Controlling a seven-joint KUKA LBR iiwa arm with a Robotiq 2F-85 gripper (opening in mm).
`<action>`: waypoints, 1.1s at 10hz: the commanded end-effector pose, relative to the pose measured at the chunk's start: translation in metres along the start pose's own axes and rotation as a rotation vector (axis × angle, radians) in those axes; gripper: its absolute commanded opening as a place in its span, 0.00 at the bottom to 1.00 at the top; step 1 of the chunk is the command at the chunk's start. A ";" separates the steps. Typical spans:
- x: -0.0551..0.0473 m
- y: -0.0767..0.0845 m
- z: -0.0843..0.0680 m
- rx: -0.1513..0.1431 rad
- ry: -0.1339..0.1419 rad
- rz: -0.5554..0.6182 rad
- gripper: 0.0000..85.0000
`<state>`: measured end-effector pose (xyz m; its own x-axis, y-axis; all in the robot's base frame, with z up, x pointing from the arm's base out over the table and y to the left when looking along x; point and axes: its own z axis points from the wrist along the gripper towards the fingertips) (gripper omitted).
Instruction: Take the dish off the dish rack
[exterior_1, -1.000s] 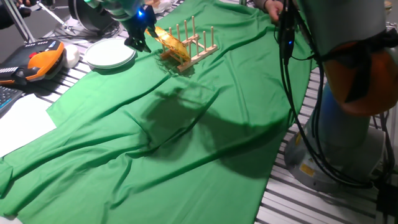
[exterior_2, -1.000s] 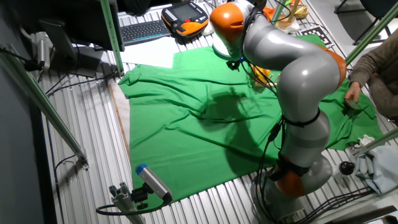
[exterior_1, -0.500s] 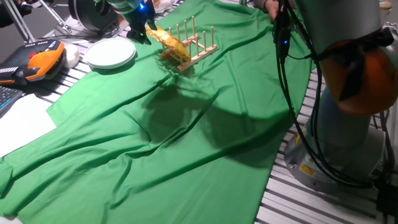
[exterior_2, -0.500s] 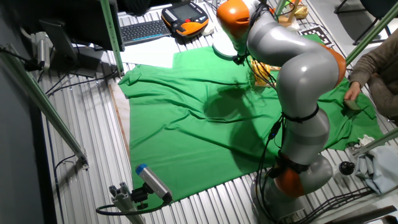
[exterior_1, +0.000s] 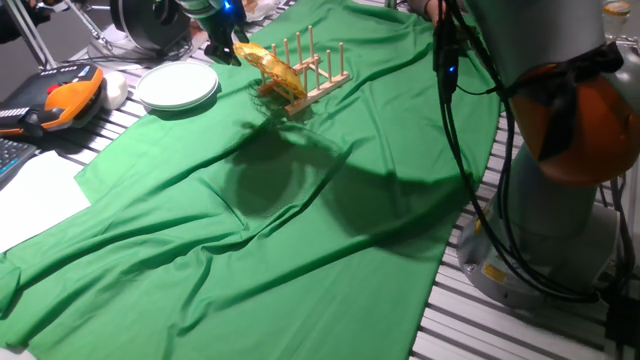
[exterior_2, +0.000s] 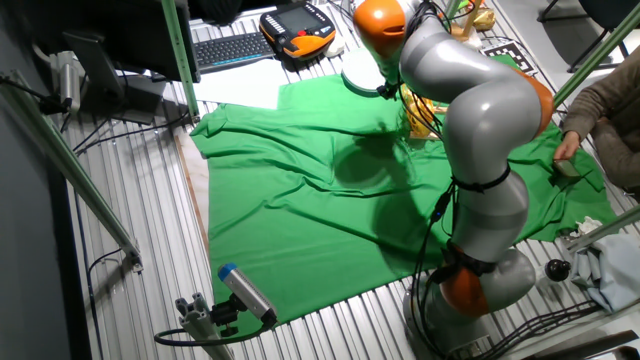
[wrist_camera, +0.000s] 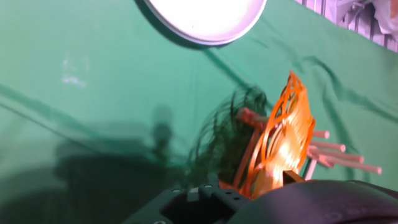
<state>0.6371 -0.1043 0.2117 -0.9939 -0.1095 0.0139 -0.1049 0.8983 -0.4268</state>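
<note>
Even, bright overhead light fills both fixed views, sharp throughout. My arm throws a broad soft shadow on the green cloth (exterior_1: 300, 250) below the dish rack (exterior_1: 305, 75). My hand view is softer and tinted: the white plates (wrist_camera: 205, 15) blow out to glare, the dish (wrist_camera: 286, 146) glows orange and smeared, with a dark blurred shadow beside it.

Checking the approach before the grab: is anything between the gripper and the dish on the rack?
Nothing visible stands between them. The gripper hangs right beside the dish, which stands on edge in the rack. The white plates lie off to the side on the cloth, clear of that gap.
</note>
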 end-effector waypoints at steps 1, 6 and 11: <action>-0.002 -0.002 0.004 -0.003 -0.001 -0.005 0.60; -0.010 -0.016 0.027 -0.017 -0.025 -0.039 0.60; -0.004 -0.032 0.041 -0.013 -0.046 -0.068 0.60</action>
<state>0.6458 -0.1511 0.1886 -0.9813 -0.1925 0.0027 -0.1763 0.8925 -0.4151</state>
